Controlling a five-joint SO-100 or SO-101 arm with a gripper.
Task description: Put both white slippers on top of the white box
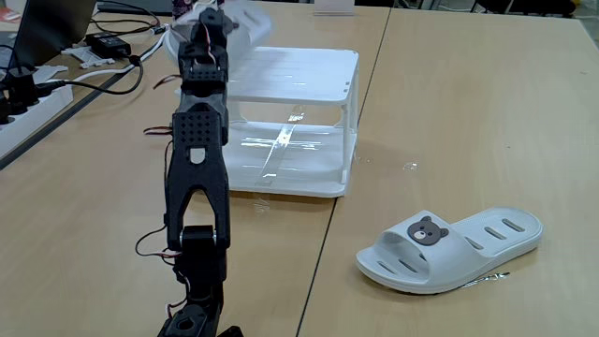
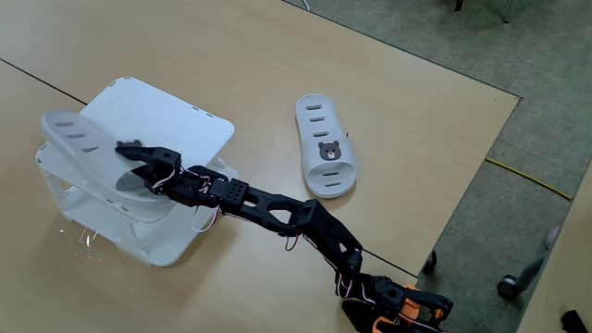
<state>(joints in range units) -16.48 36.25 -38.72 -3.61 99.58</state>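
The black arm stretches across the table, its tool closed on one white slipper, gripping it at the strap end. That slipper sits tilted under the tool, over the ribbed top of the white box; whether it rests on the top cannot be told. The other white slipper lies flat on the table well apart from the tool, bear badge up.

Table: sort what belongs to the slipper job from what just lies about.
Job: slipper held over the rack; slipper lying on the table; white rack; gripper.
Lying about: power strip; black adapter and cables; laptop.
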